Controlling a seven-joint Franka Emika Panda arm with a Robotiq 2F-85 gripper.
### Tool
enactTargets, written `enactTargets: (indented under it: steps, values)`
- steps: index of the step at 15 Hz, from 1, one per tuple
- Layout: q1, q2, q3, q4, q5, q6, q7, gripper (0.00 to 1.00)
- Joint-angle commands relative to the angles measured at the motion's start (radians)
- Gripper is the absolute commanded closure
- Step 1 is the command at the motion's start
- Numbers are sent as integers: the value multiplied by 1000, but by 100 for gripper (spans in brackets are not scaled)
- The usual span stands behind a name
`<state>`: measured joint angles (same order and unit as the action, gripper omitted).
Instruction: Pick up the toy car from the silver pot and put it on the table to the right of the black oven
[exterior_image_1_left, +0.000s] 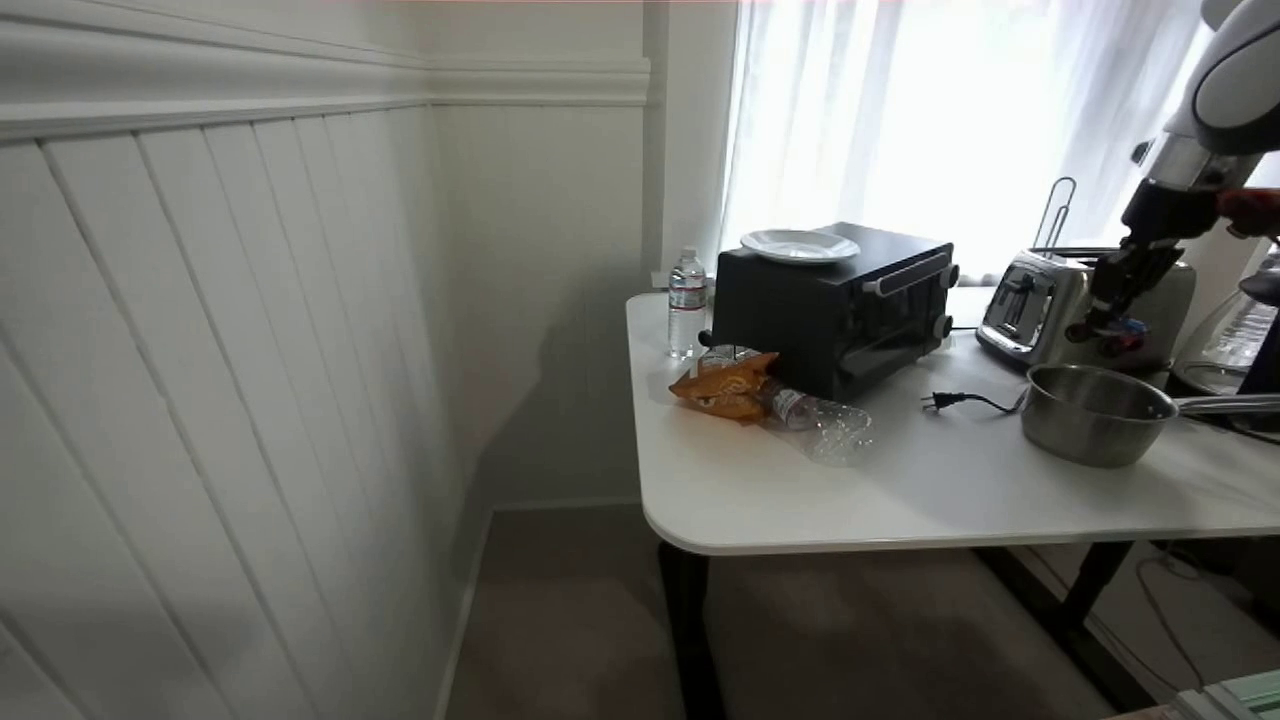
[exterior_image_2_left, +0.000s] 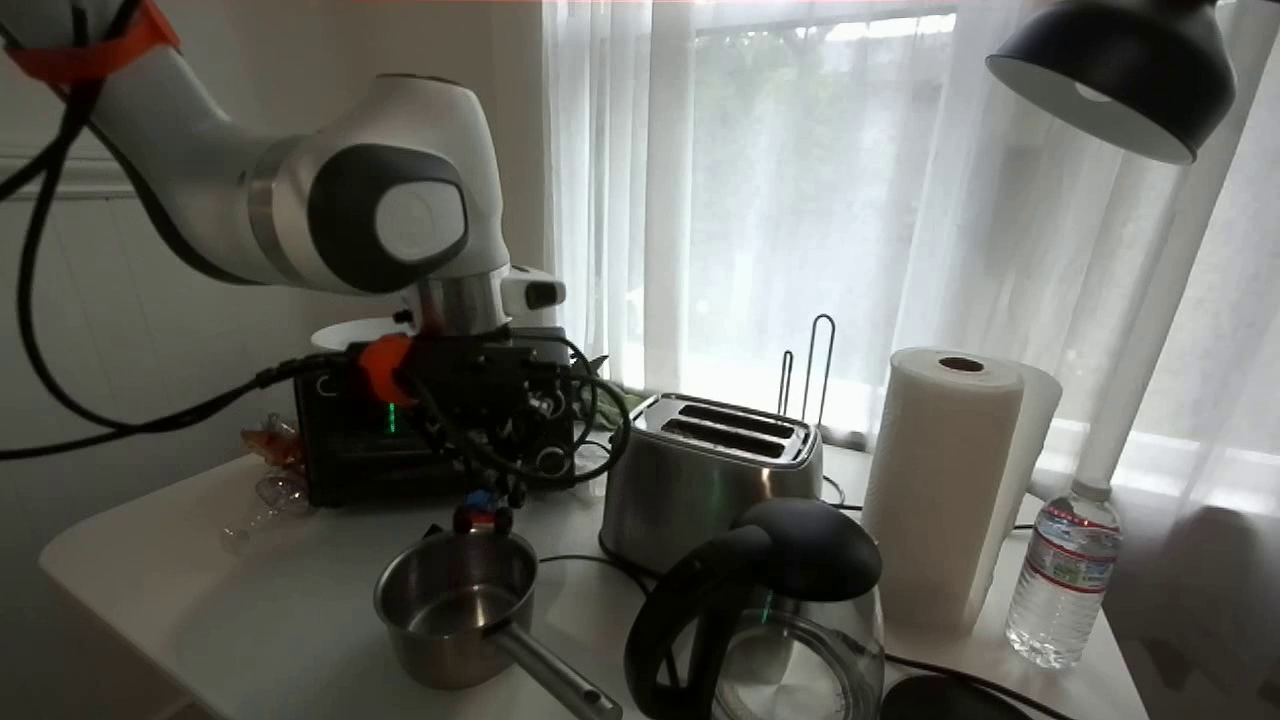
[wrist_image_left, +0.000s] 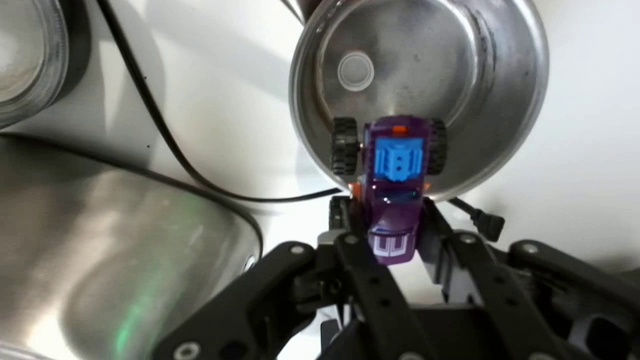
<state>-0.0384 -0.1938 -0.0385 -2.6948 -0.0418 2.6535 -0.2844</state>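
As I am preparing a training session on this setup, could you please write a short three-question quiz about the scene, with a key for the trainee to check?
1. Multiple choice: in the wrist view, what colour is most of the body of the toy car held by the end effector? A) Green B) Purple C) Yellow
2. True or false, looking at the silver pot: the toy car is resting on its bottom.
3. Short answer: what sits on top of the black oven?

Key:
1. B
2. False; the end effector grips the toy car clear of that bottom.
3. A white plate.
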Motion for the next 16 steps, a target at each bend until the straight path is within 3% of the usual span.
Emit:
enactTargets:
  steps: [1,2,3,9,10,12,16]
  values:
    - [1,-72,-15,76,-5,-109,36,93]
    - [0,-73,-15,95,-19,-76,33,93]
    - [10,-54,-21,63,-7,-63,16,70]
    - [9,-61,-23,98,-8,-65,18,70]
    - [9,-61,-23,98,-7,-65,18,93]
    - [-3,1,-1,167,-63,-18,57,93]
    - [-31,188,43,417,-210,22,210,93]
